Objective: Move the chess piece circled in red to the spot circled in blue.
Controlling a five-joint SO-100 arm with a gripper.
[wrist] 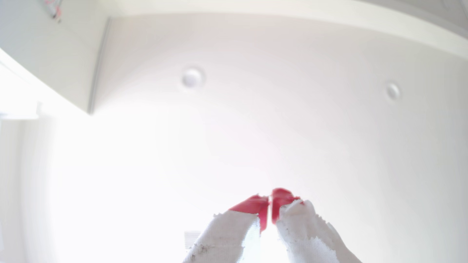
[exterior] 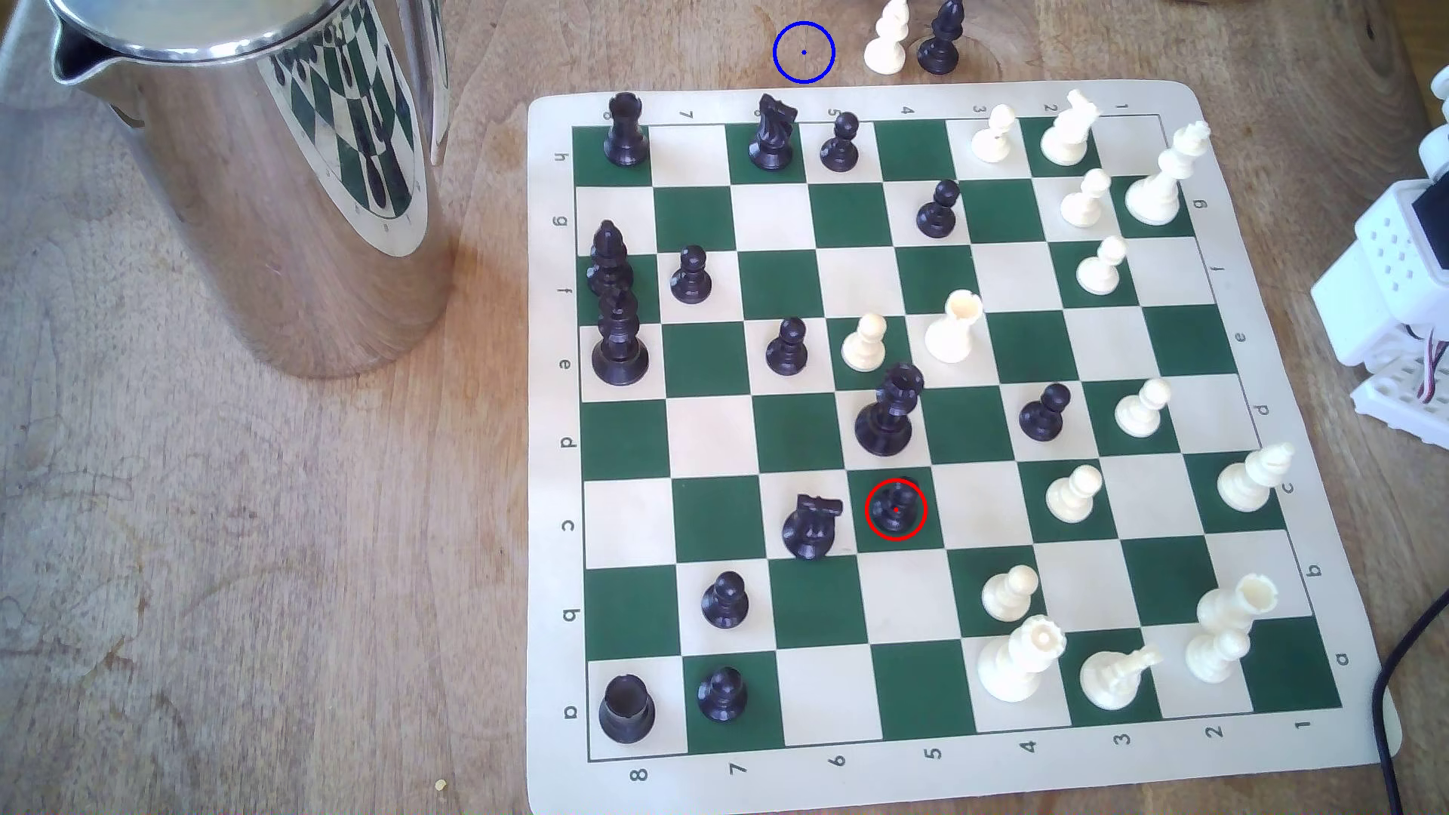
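The steel jug (exterior: 259,180) stands well left of the board (exterior: 941,784) in the exterior view; it should not matter. Closer trouble is the tall black piece (exterior: 890,411) on the square just beyond the pawn (exterior: 896,509) and the black knight (exterior: 811,527) just to its left — a wide or slanted descent would likely knock one over. The blue ring (exterior: 804,52) lies on bare wood past the far edge, near two spare pieces; the gripper (wrist: 270,202) points at the ceiling, red tips pressed together, holding nothing — the pawn is untouched.
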